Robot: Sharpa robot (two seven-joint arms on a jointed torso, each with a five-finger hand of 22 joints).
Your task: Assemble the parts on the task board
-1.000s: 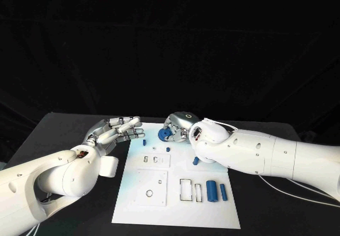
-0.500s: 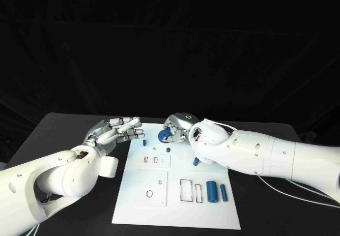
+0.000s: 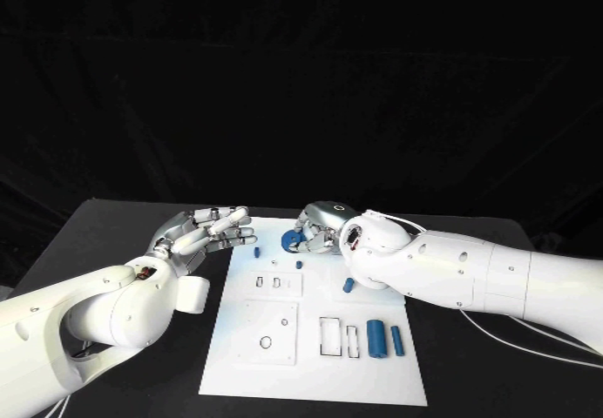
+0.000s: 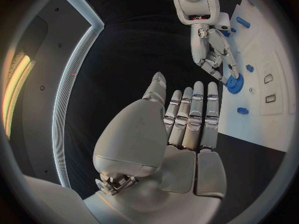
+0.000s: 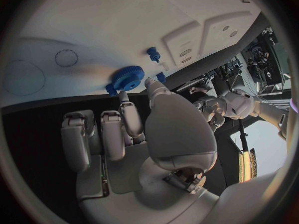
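1. The white task board (image 3: 315,366) lies on the black bench (image 3: 113,235); 2 blue cylinders (image 3: 376,338) lie beside an outlined slot near its right edge.
2. The right hand (image 3: 321,228) pinches a blue gear (image 5: 128,77) at the board's far end.
3. The left hand (image 3: 204,233) hovers beside the board, fingers straight and together, holding nothing.

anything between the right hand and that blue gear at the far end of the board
Nothing visible. The right hand already has its fingertips on the blue gear at the far end of the task board; the left hand hovers beside the board, holding nothing.
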